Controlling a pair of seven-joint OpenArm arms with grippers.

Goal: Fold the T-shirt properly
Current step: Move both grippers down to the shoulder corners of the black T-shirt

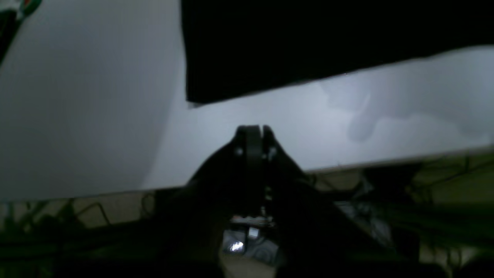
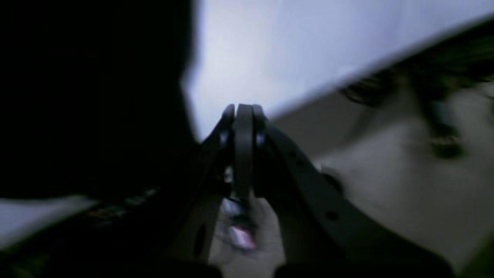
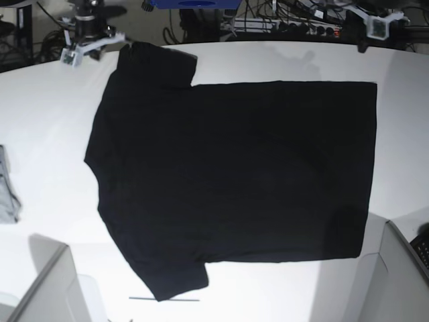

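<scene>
The black T-shirt (image 3: 234,174) lies spread flat on the white table (image 3: 40,121), neck to the left, hem to the right, one sleeve at the far left and one at the near left. My left gripper (image 1: 254,129) is shut and holds nothing. It is over bare table, a little short of a corner of the T-shirt (image 1: 308,38). My right gripper (image 2: 244,108) is also shut and empty, beside the dark cloth of the T-shirt (image 2: 96,96) near the table's edge; that view is blurred. Both arms sit at the far edge in the base view.
A grey cloth piece (image 3: 7,184) lies at the table's left edge. Grey panels stand at the near left (image 3: 47,288) and near right (image 3: 395,282). Cables and a power strip (image 3: 288,23) lie beyond the far edge.
</scene>
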